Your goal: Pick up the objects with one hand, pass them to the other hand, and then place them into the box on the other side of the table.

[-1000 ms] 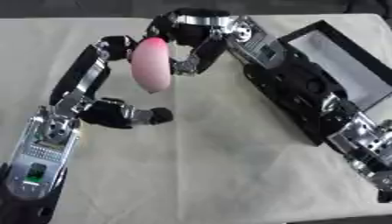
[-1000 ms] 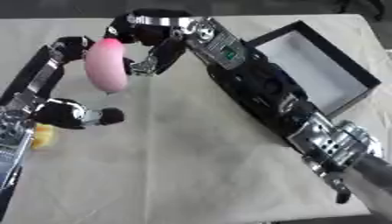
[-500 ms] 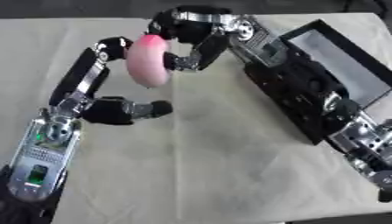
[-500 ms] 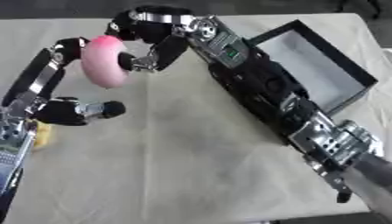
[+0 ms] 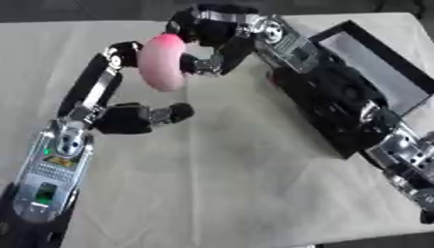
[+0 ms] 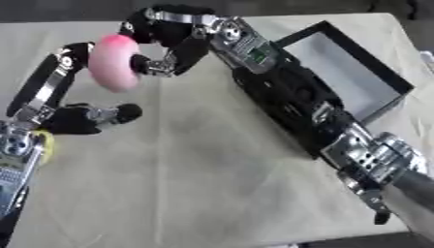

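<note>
Box [image 6: 352, 77] seemingly empty, pale-floored.

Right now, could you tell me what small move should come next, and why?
Probably the left robot hand should release: the pink object sits between both, the right robot hand curled on it, and the black box lies on the right.
</note>
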Controlling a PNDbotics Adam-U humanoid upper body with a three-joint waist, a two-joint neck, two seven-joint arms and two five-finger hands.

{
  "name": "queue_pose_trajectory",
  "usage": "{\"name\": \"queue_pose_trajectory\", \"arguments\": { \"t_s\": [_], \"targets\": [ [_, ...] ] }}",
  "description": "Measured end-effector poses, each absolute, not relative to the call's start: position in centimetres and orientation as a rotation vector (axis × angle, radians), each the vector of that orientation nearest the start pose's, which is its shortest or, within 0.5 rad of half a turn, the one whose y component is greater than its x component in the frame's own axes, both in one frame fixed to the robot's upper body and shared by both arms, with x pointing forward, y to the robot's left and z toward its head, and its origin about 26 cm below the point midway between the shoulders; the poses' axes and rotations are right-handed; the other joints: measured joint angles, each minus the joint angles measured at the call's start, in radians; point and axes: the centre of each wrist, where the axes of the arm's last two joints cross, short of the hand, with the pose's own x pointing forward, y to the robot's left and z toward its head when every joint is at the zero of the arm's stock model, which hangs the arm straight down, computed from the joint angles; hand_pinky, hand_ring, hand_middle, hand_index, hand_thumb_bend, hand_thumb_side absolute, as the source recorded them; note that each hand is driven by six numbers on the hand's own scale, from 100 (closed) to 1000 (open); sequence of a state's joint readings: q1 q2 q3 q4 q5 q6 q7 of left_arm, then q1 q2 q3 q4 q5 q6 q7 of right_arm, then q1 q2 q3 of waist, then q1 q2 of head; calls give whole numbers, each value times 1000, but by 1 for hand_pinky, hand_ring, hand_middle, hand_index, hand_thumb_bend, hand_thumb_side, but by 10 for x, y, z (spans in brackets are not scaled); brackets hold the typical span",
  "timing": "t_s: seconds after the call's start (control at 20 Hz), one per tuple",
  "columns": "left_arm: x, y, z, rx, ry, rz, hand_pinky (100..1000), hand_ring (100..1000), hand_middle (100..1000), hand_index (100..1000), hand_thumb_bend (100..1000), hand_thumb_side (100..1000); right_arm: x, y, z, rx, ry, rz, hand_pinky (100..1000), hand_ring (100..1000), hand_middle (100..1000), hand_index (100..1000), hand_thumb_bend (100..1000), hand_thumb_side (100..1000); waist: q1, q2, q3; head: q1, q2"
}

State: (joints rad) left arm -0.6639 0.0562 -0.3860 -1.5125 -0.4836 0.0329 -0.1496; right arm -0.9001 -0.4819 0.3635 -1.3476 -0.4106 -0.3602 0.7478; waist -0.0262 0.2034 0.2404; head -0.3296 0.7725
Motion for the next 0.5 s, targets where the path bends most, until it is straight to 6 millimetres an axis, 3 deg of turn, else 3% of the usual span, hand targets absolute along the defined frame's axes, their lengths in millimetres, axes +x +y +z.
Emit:
{"name": "queue_pose_trajectory", "arguments": {
  "t_s": [0.5],
  "targets": [
    [367, 80, 159, 129, -2005, -1068, 807, 762, 644, 744, 836, 631, 427, -202, 249, 619, -2086, 1453, 937, 718, 504, 626, 100, 208, 6, 0, -13, -1, 0]
  ]
}}
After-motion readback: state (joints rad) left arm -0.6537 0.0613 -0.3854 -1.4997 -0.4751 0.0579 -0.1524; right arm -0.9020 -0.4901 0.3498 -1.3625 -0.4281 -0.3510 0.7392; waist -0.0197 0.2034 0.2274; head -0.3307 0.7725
